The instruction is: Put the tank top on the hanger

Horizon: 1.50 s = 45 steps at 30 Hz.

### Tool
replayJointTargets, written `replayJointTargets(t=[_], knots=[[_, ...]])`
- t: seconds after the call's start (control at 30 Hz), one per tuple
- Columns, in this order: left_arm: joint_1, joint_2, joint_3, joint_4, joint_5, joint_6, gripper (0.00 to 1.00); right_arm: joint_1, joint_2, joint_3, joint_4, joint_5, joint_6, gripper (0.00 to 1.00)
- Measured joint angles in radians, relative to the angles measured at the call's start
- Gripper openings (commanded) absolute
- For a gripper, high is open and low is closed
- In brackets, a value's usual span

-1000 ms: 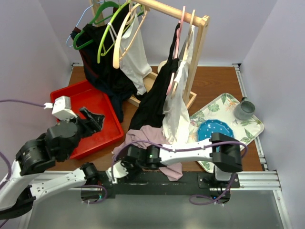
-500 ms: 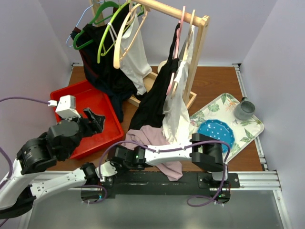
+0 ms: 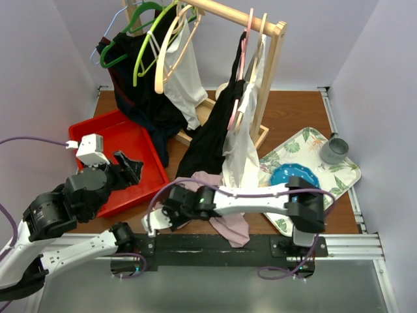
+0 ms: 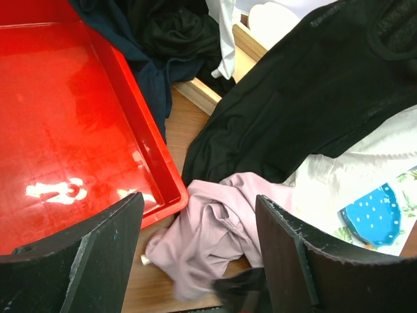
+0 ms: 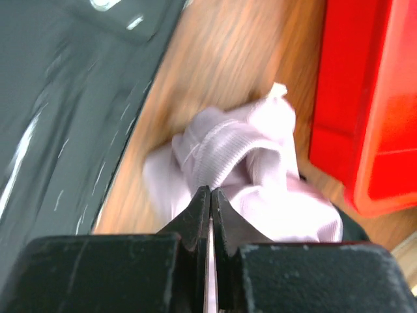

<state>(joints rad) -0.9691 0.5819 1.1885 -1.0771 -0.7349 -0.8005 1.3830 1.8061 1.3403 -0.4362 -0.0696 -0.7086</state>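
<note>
1. Right wrist view: my right tool (image 5: 208, 192) is now pressed together on a ribbed fold of the tank top (image 5: 254, 163); a second ago it stood spread. I judge the fabric pinched, though so thin a fold shows little between the tips.
2. Top external view: over that second my right arm swung left along the near edge and came back, ending at the garment's left corner.
3. The tank top lies crumpled on the worktop (image 3: 293, 111), just beside the near corner of the red tray (image 3: 98, 120). It sits below the hems of the hanging black garment (image 3: 208, 137) and white garment (image 3: 238, 163).
4. My left tool (image 4: 199, 202) is unchanged: spread, empty, hovering above tray and tank top.
5. The hanger (image 3: 159, 68) hangs on the rack (image 3: 228, 11), well apart from the tank top.
6. Finding: the grasp appears made. Lifting and opening out the tank top, and fetching the hanger, are outstanding.
</note>
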Motion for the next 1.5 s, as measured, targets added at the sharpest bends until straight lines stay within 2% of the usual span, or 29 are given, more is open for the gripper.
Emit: replayJointTargets(t=[0.17, 0.33, 0.63, 0.87, 1.0, 1.07, 1.1, 1.17, 1.2, 1.27, 1.3, 1.33, 1.4, 1.5], knots=[[0.000, -0.009, -0.057, 0.025, 0.023, 0.000, 0.75, -0.123, -0.250, -0.011, -0.275, -0.160, -0.139, 0.00], [0.000, -0.010, -0.161, 0.089, 0.083, 0.004, 0.75, -0.282, -0.528, -0.159, -0.410, -0.161, -0.212, 0.00], [0.000, 0.113, -0.267, 0.245, 0.277, 0.059, 0.76, -0.493, -0.721, -0.451, -0.517, -0.126, -0.243, 0.00], [0.000, 0.217, -0.425, 0.409, 0.487, 0.100, 0.75, -0.660, -0.865, -0.460, -0.545, -0.106, -0.242, 0.00], [0.000, 0.302, -0.474, 0.463, 0.603, 0.133, 0.70, -0.715, -0.909, -0.468, -0.542, -0.106, -0.234, 0.01], [0.000, 0.349, -0.475, 0.479, 0.645, 0.149, 0.70, -0.726, -0.914, -0.488, -0.537, -0.106, -0.226, 0.17], [0.000, 0.361, -0.475, 0.485, 0.658, 0.156, 0.70, -0.730, -0.912, -0.499, -0.536, -0.106, -0.219, 0.36], [0.000, 0.362, -0.473, 0.485, 0.663, 0.163, 0.71, -0.735, -0.909, -0.513, -0.537, -0.105, -0.204, 0.53], [0.000, 0.356, -0.470, 0.484, 0.658, 0.167, 0.72, -0.739, -0.909, -0.515, -0.538, -0.105, -0.198, 0.64], [0.000, 0.329, -0.447, 0.476, 0.636, 0.181, 0.79, -0.755, -0.912, -0.513, -0.535, -0.109, -0.182, 0.71], [0.000, 0.313, -0.424, 0.468, 0.620, 0.194, 0.86, -0.767, -0.914, -0.509, -0.537, -0.117, -0.174, 0.72], [0.000, 0.293, -0.395, 0.468, 0.599, 0.218, 0.89, -0.780, -0.915, -0.503, -0.538, -0.129, -0.166, 0.74], [0.000, 0.266, -0.327, 0.465, 0.560, 0.256, 0.93, -0.815, -0.919, -0.479, -0.541, -0.165, -0.148, 0.76], [0.024, 0.267, -0.158, 0.470, 0.503, 0.355, 0.93, -0.892, -0.930, -0.429, -0.536, -0.246, -0.115, 0.79]])
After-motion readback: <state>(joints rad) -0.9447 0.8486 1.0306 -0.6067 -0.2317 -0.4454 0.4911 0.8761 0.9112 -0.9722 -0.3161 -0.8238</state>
